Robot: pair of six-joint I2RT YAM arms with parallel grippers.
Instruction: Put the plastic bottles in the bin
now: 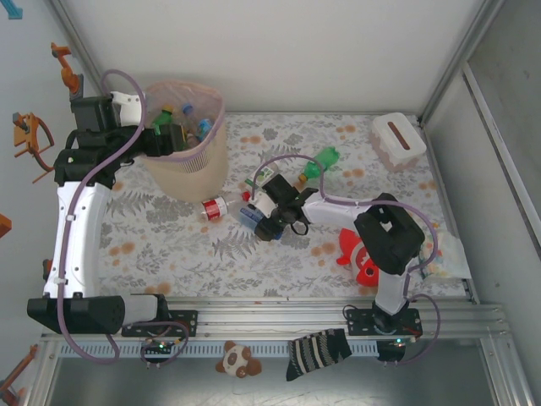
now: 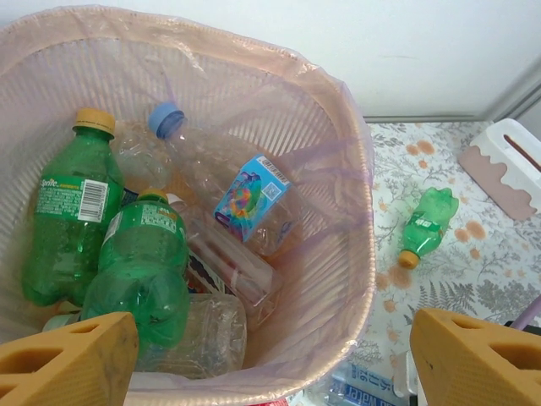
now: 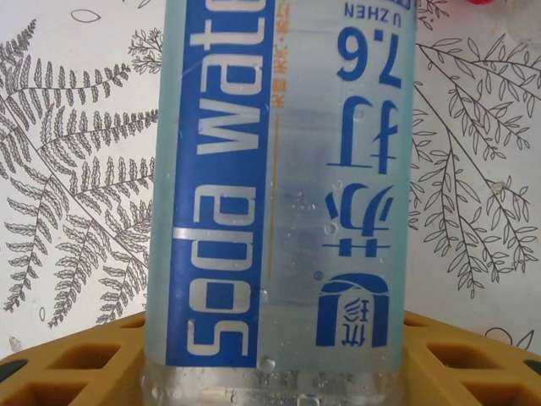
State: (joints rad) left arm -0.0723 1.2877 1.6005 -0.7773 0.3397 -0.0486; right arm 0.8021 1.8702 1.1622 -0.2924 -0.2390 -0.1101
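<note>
The beige bin point(image 1: 203, 165) with its pink liner point(image 2: 359, 194) stands at the back left and holds several plastic bottles, among them two green ones point(image 2: 135, 262). My left gripper point(image 1: 161, 134) point(image 2: 270, 359) hangs open over the bin's mouth with nothing between its fingers. My right gripper point(image 1: 269, 222) point(image 3: 275, 342) is closing on a blue-labelled soda water bottle point(image 1: 250, 217) point(image 3: 279, 169) low over the middle of the table, orange fingers point(image 3: 84, 355) at both its sides. A red-capped clear bottle point(image 1: 217, 207) lies beside the bin. A green bottle point(image 1: 322, 162) point(image 2: 425, 224) lies further right.
A small white box point(image 1: 397, 140) point(image 2: 511, 165) sits at the back right. A red plush toy point(image 1: 362, 258) lies beside the right arm's base. Metal frame posts and walls bound the patterned table.
</note>
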